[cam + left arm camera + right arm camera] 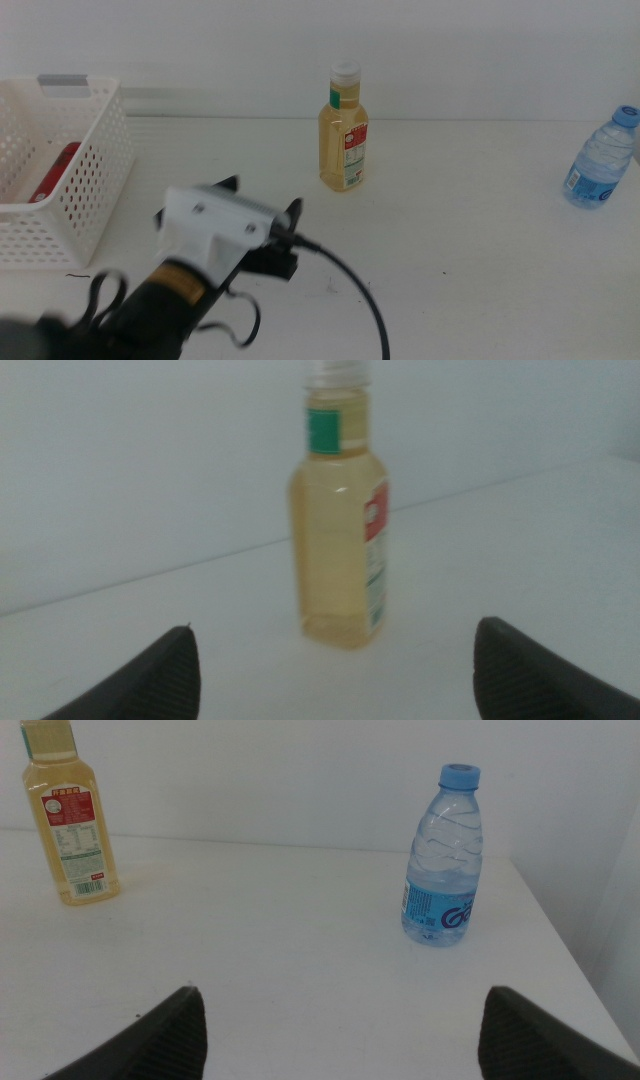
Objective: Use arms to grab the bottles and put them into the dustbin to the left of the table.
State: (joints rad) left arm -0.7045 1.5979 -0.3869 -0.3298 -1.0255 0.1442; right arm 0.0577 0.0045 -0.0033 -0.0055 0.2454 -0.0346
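The yellow-liquid bottle [343, 135] with a white cap stands upright at the middle back of the table [470, 260]. My left gripper [262, 198], white-bodied, is open and empty, a short way in front and to the left of it. In the left wrist view the bottle [340, 540] stands ahead between the spread jaws of the left gripper [337, 628]. The blue-capped water bottle [600, 160] stands at the far right. A red can [55, 172] lies inside the white dustbin [95, 180] at the left. My right gripper [342, 992] is open and empty, out of the middle view; its view shows the water bottle [443, 860] and the yellow bottle [70, 830].
A black cable [365, 300] trails from the left arm over the table's front. A pale wall runs along the table's back edge. The table's right edge [560, 940] lies close beside the water bottle.
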